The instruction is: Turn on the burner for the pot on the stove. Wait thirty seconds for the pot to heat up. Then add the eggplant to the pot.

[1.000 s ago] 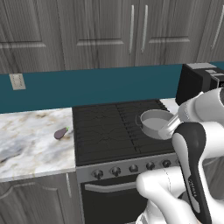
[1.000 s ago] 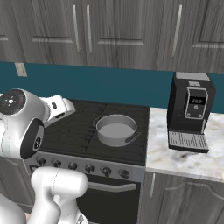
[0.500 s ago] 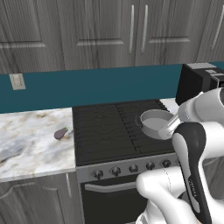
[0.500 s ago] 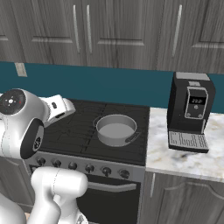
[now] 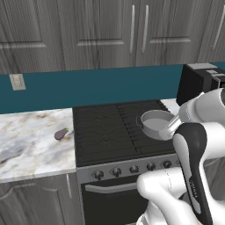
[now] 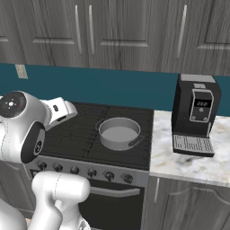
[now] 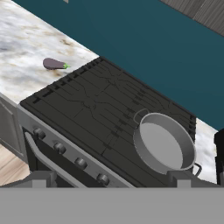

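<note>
One pot: the pot [image 6: 118, 133] stands empty and lidless on the stove [image 5: 110, 132], over the burner [image 7: 164, 151] at the stove's front corner nearest the coffee machine [image 6: 196, 114].
Burner state: no flame or glow can be made out; judged already lit.
Knobs: a row of dark knobs [image 6: 92, 172] runs along the stove's steel front, below the pot and above the oven door handle [image 7: 43, 157]; none is touched.
Eggplant: the eggplant [image 5: 61, 133] lies on the marble tabletop [image 5: 26, 140] just beside the stove's far edge from the pot, well apart from the pot.
Jaws: the gripper [image 7: 107, 179] hangs above the stove's front, its jaws spread wide and gripping nothing.
Step in hand: judged to be the wait for the pot to heat.
Risk one: the knobs look alike, so the wrong burner may be lit and the pot stay cold.
Risk two: jaws closing off-centre may slip round the eggplant without lifting it.
Risk three: the small rounded eggplant may roll from a loose grip later.
</note>
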